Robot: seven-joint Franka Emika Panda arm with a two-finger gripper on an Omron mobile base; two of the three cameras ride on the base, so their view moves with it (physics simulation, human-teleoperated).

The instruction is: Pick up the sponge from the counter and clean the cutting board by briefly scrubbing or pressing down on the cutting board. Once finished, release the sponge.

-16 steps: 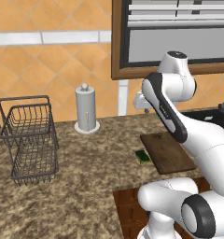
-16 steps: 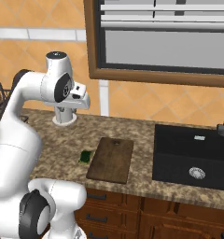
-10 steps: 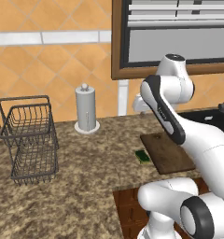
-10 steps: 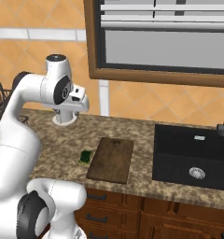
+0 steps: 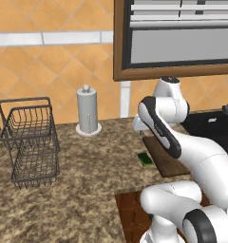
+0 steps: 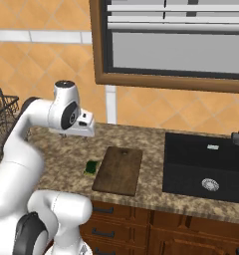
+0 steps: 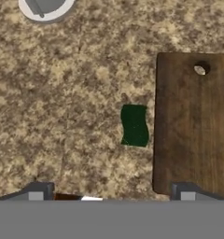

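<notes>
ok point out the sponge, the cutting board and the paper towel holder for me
sponge (image 7: 134, 125), hand view, middle of its dark green top
cutting board (image 6: 118, 169), right base view, centre of the wooden face
paper towel holder (image 5: 87, 110), left base view, middle of the upright roll

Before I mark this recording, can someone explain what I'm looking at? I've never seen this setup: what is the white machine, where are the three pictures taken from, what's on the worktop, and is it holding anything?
The white machine is a robot arm on a driving base, in a rendered kitchen. Two pictures come from cameras on the base, behind the arm to its left and right. The third looks down from the hand; its two dark fingertips stand wide apart at the bottom, with nothing between them, so it holds nothing.

On the speckled counter lie a small green sponge and, close beside it but apart, a dark wooden cutting board. Also there: a wire basket, a paper towel holder and a black sink.

The hand hovers above the sponge, not touching it.
</notes>
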